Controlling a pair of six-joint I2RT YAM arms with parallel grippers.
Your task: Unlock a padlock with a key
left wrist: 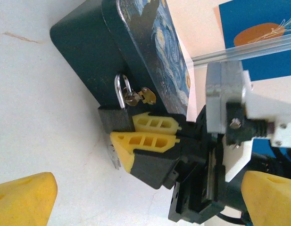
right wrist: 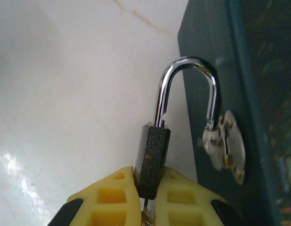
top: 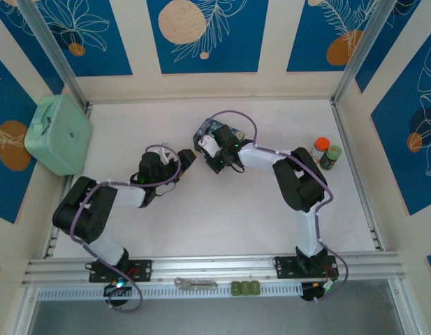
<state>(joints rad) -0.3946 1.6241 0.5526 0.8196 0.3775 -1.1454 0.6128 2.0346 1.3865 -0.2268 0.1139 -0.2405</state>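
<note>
The right fingers (right wrist: 112,195) clamp the padlock (right wrist: 152,150) body; the left fingers (left wrist: 22,197) stand apart, empty. The shackle (right wrist: 187,75) appears released — next, unhook it from the hasp (right wrist: 228,141) on the tin (right wrist: 211,37).

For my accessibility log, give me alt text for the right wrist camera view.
The right gripper clamps the small dark padlock between yellow fingers. Its silver shackle arches over to a metal hasp on the dark tin, above a white table.
</note>
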